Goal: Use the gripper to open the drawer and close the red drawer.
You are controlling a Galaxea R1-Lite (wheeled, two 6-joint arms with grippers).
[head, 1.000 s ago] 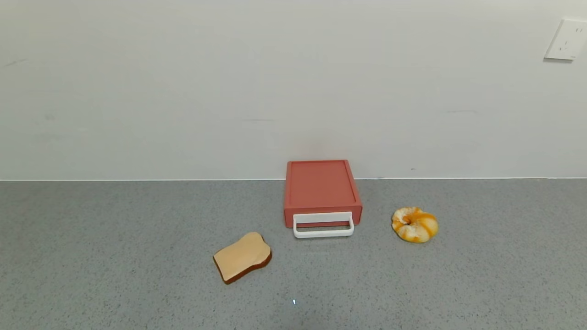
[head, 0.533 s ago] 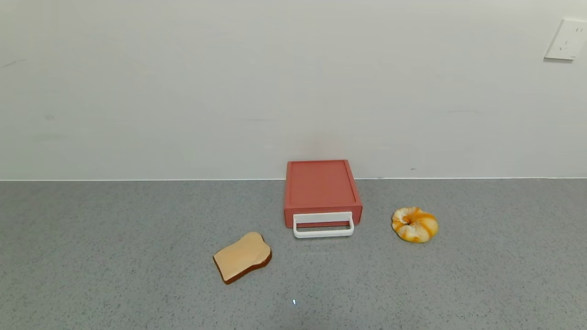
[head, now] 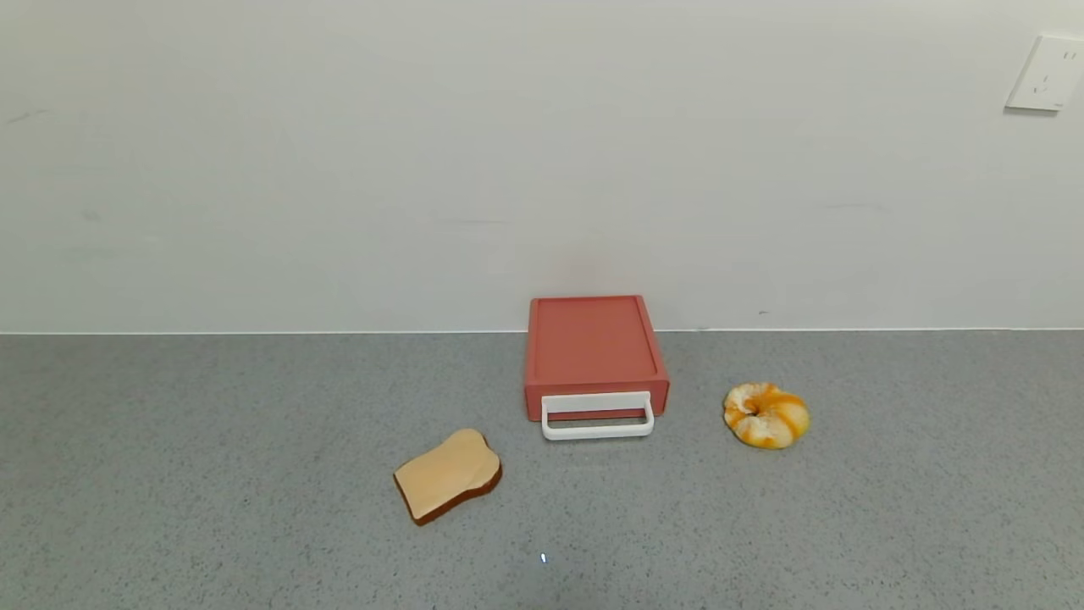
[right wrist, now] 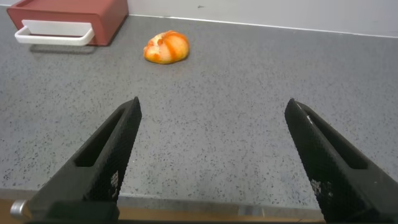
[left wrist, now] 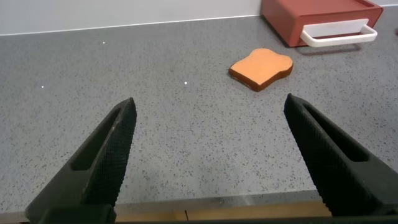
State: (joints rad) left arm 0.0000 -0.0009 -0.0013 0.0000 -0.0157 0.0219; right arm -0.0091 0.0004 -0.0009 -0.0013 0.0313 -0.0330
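The flat red drawer box (head: 594, 349) stands against the back wall at the table's middle, its tray pushed in, its white loop handle (head: 597, 416) facing me. The box also shows in the left wrist view (left wrist: 320, 18) and the right wrist view (right wrist: 68, 20). Neither arm shows in the head view. My left gripper (left wrist: 210, 106) is open and empty over the table's front edge. My right gripper (right wrist: 214, 107) is open and empty over the front edge too. Both are far from the drawer.
A bread slice (head: 448, 475) lies in front of the drawer to its left, also in the left wrist view (left wrist: 261, 67). A round orange-and-white bun (head: 765, 414) lies to the drawer's right, also in the right wrist view (right wrist: 166, 47). A wall socket (head: 1047, 73) sits high right.
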